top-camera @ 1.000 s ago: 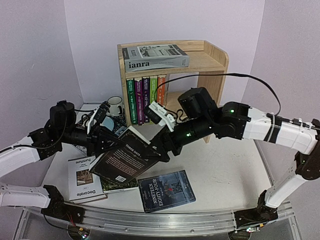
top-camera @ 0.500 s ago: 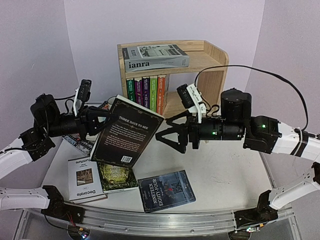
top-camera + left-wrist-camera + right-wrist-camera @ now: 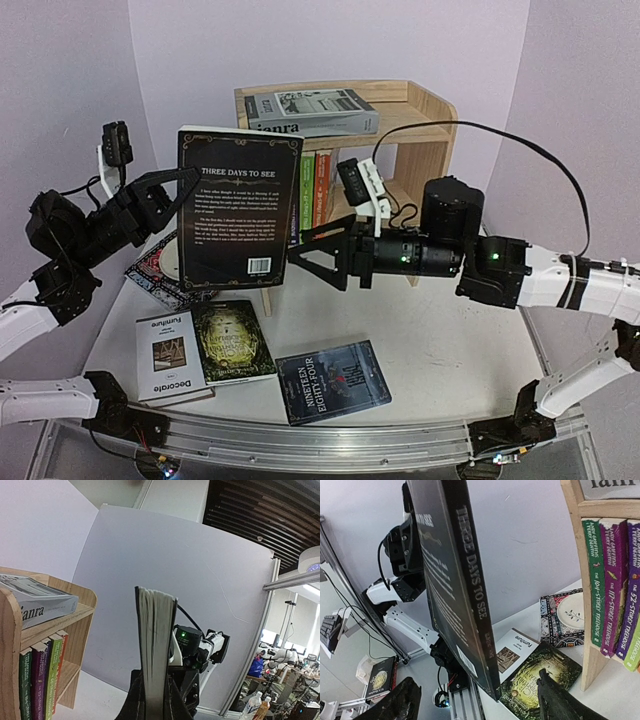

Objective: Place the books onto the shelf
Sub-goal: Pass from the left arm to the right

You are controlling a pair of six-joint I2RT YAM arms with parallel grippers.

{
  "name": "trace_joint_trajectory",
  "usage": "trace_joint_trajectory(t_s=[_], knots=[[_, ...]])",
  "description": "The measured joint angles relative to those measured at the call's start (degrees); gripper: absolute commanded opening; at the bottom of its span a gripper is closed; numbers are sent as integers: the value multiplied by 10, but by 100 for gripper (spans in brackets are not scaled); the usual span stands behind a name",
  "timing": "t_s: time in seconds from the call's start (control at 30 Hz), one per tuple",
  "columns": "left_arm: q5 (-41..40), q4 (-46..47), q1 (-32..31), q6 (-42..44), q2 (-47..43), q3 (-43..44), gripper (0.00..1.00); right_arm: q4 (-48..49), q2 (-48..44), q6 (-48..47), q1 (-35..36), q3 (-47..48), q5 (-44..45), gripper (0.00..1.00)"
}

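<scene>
Top external: book (image 3: 240, 210) clamped between left fingers (image 3: 158, 186)

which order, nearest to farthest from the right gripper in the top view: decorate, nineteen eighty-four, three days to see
1. Three Days to See, upright, just left of the open right gripper.
2. Nineteen Eighty-Four, lying flat nearer the arm bases, slightly right.
3. Decorate, flat at the near left.

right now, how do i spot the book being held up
Start at the wooden shelf. Just in front of its left side, a black book stands upright in the air, pinched by the left gripper. Unlike the books lying flat below, its cover reads THREE DAYS TO SEE.
</scene>
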Motion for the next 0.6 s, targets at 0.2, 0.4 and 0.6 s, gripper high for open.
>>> trace_joint_trajectory(t_s=[0.2, 0.4, 0.6], knots=[[7, 32, 0, -32, 24, 0, 0, 31, 29, 22, 0, 11, -36, 43], [24, 51, 0, -62, 38, 0, 0, 50, 29, 24, -2, 17, -58, 34], [46, 71, 0, -82, 47, 2, 0, 57, 32, 23, -2, 23, -82, 27]])
